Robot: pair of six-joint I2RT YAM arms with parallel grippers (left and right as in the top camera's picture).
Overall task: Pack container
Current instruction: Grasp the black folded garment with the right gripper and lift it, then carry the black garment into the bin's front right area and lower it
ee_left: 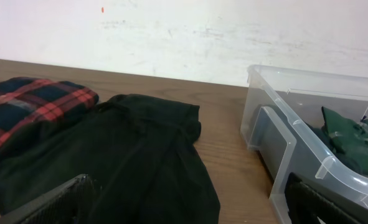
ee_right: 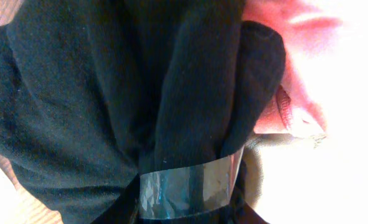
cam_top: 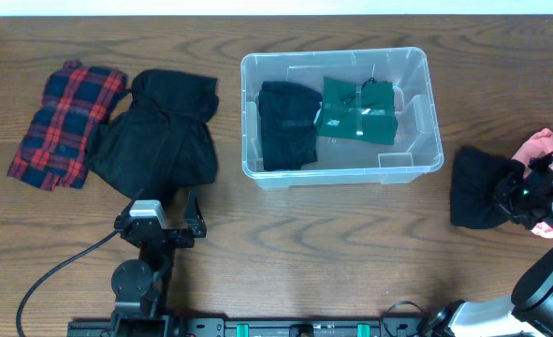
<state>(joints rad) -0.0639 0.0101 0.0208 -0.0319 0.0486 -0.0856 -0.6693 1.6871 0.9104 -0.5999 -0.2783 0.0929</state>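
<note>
**Container packing: a loose pinch on the right, and a pink stowaway**

Container (cam_top: 416, 140) sits at the middle of the table (cam_top: 351, 243), lidless, with a folded black item (cam_top: 287, 124) and a green item (cam_top: 356, 110) side by side inside and bare floor towards its right end.

The right gripper (cam_top: 515, 192) is pressed together on a gathered fold of the right-hand black cloth (cam_top: 480, 187), well to the right of the bin. The right wrist view shows only a bunch of fabric caught between the jaws, so the rest would probably hang down on a lift. That trailing part could snag on the thick rim or drape over the wall instead of dropping in.

A pink cloth (cam_top: 543, 148) lies touching the same heap. If it is caught in the fold, it may be dragged along or off the table edge.

The left gripper (cam_top: 164, 213) stands spread and holds nothing, near the left-hand black cloth (cam_top: 159, 140) and the plaid cloth (cam_top: 65, 124). With two more bulky pieces to come, careless placement now could use up the free space.
</note>
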